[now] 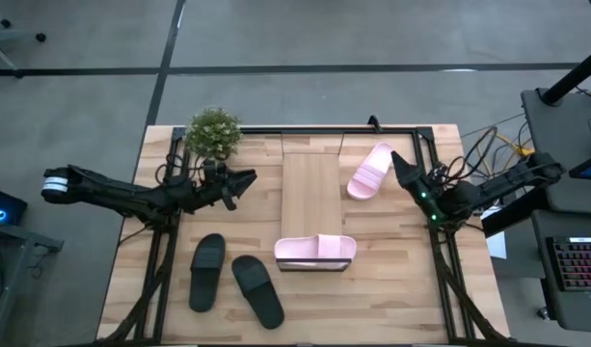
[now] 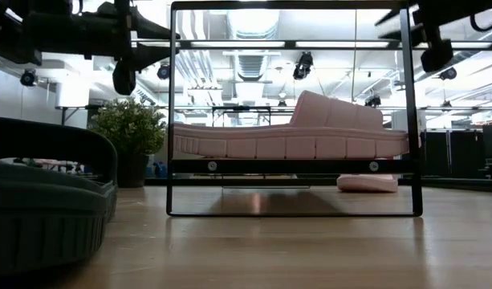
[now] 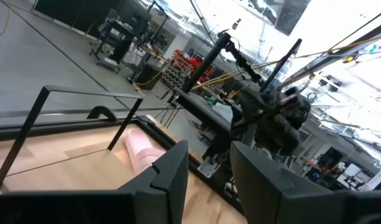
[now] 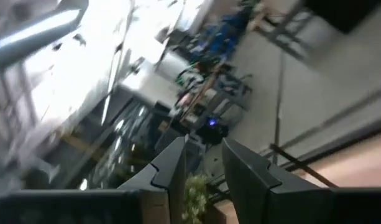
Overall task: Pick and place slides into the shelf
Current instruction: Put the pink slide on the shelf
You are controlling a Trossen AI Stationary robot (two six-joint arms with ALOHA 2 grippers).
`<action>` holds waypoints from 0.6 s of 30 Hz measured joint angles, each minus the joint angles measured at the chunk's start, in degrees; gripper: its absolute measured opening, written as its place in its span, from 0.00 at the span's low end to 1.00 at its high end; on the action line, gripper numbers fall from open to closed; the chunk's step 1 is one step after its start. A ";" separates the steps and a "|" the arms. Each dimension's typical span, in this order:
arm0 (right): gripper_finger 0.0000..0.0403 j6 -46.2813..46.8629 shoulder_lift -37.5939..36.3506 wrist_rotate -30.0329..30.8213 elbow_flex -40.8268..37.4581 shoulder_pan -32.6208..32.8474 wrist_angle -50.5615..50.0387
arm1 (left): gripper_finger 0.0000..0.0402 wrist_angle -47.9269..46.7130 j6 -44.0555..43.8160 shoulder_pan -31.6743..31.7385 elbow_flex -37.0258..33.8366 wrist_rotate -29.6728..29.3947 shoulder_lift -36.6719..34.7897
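High view: one pink slide (image 1: 315, 250) lies on the shelf (image 1: 310, 188); the right gripper (image 1: 399, 166), narrowly parted and empty, must next descend onto the second pink slide (image 1: 369, 173) near the counter's (image 1: 391, 289) far edge, while the left gripper (image 1: 245, 179), likewise slightly open and empty, waits.

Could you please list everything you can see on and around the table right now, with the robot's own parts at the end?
Pink slide: one, pale pink, lying across the near end of the shelf.
Second pink slide: one, pale pink, on the tabletop just right of the shelf, by the right hand.
Black slides: two, black, side by side on the tabletop left of the shelf, near edge.
Shelf: one, light wood on a thin dark frame, centre of the table.
Potted plant: one, green, far left corner.
Table: one, light wood planks.
Left hand: dark, left of the shelf, holding nothing, fingers apart.
Right hand: dark, beside the second pink slide, holding nothing.
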 joint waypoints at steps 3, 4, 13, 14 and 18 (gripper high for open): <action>0.25 -12.46 -0.20 -2.87 1.20 0.01 0.09 | 0.27 0.37 0.02 0.05 -0.02 -0.02 0.49; 0.25 -17.22 -0.16 -3.22 1.76 0.01 0.03 | 0.27 0.74 0.03 0.04 -0.02 -0.01 0.78; 0.25 -48.31 1.18 -6.01 11.74 0.04 -10.80 | 0.27 1.23 0.04 0.04 -0.04 0.00 -0.14; 0.24 -45.57 0.74 -8.65 13.01 0.04 -14.00 | 0.27 1.22 0.04 0.04 -0.04 0.00 -0.29; 0.23 -24.35 -1.19 -30.46 19.10 -0.44 -32.73 | 0.27 1.22 0.07 0.04 -0.04 -0.07 -0.52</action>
